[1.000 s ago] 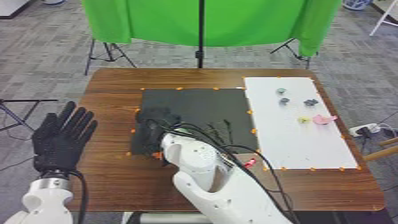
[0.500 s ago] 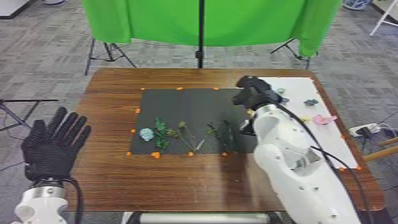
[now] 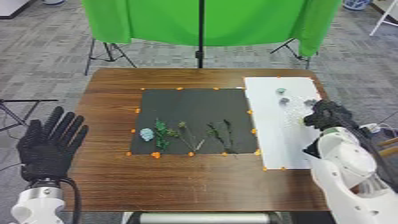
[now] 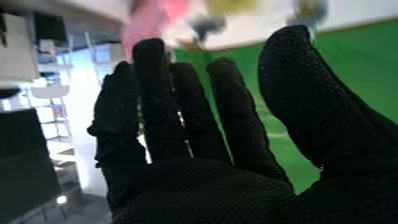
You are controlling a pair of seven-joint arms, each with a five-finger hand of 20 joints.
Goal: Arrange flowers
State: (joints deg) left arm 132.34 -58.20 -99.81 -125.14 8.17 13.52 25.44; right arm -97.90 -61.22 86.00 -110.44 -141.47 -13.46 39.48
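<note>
As we look on, the right hand is wide open and empty at the white sheet, a pink flower near its straight fingers; we've got the pale blue flower on the dark mat, left hand spread open.

Looks like a robotics lab or test room, with grey carpet underfoot (office-type flooring). Green backdrop hangs behind the bench, black center pole in front of it, tripod legs below. Two white robot arms at the bench, plus a black sheet and white sheet, orange markers along the edges.
</note>
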